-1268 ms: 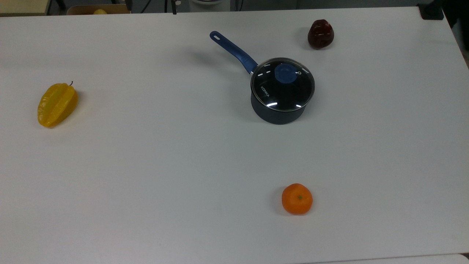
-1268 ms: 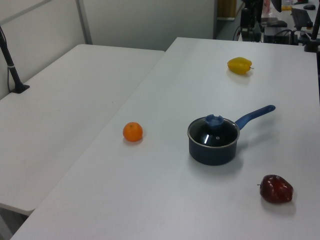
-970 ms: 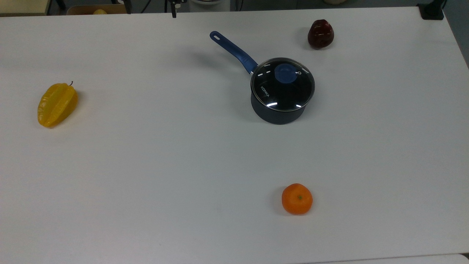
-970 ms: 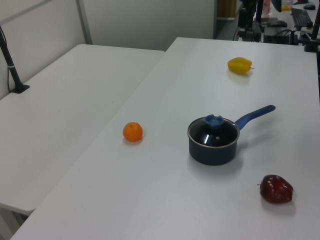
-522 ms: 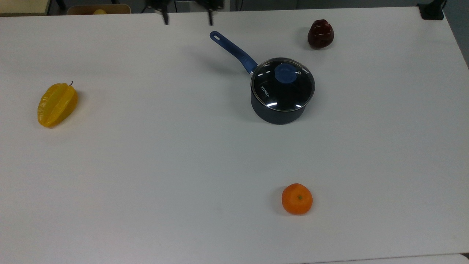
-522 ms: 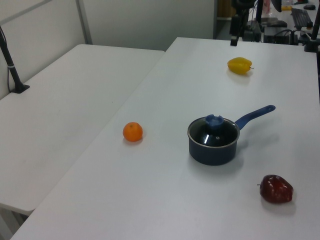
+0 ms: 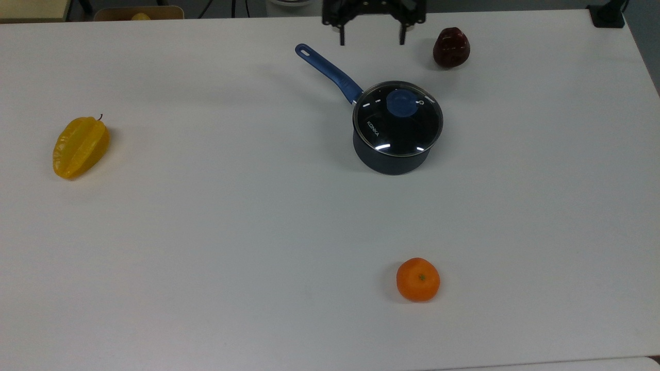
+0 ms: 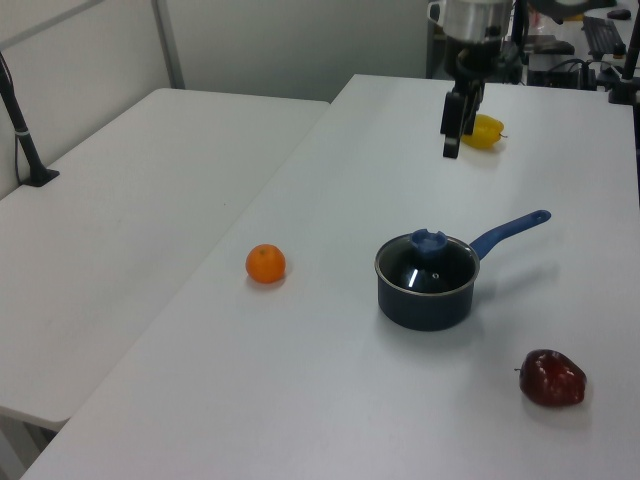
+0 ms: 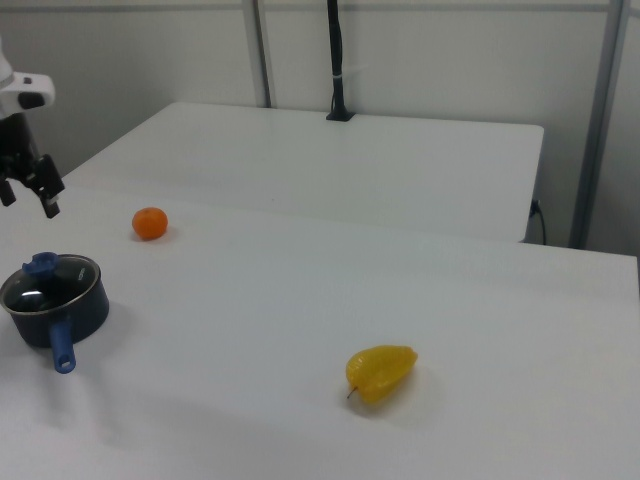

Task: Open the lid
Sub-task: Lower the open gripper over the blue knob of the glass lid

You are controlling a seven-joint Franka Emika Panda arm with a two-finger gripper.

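Observation:
The round glass lid with its blue centre knob sits flat on the dark saucepan, whose blue handle points to the top view's upper left. My gripper hangs open above the table beyond the pan at the top view's upper edge, its two fingers far apart and holding nothing. In the left view the gripper is up behind the lid. In the right view the gripper hovers a little above the lid.
On the white table lie a yellow star fruit at the top view's left, an orange near the front, and a dark red apple-like fruit just right of the gripper. A second white table adjoins.
The gripper has come into view and moved to the top view's right along the far edge, now behind the pan. Lid, pan and fruits have not moved.

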